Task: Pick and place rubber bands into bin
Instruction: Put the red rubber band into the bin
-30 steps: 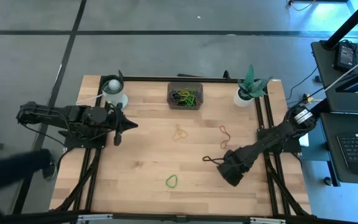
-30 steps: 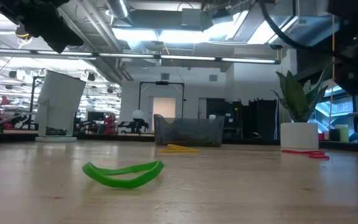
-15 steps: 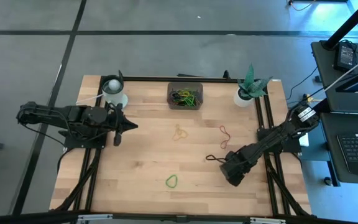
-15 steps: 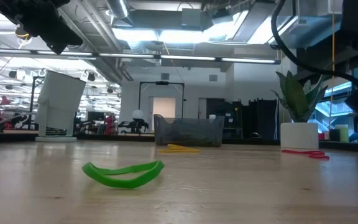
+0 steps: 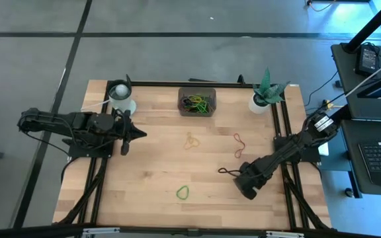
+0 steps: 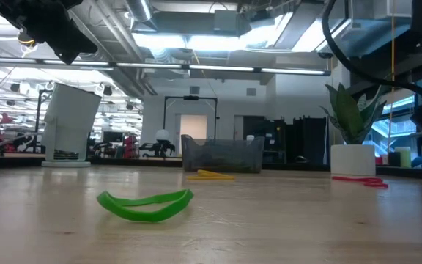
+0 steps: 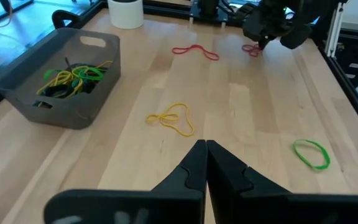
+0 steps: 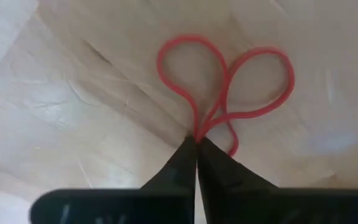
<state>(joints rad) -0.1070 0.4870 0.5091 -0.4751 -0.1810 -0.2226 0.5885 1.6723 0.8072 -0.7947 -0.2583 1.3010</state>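
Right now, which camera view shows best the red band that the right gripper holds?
The right wrist view: the red band fills it, pinched by the right gripper. The left wrist view shows it tiny; the high and low views not at all.

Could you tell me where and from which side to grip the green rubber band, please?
Probably from straight above, pinching one strand of the green rubber band. It lies as an open loop on the table, its rim bowed slightly upward in the low view. The left gripper, shut and empty, would need opening; the right gripper is shut on a red band.
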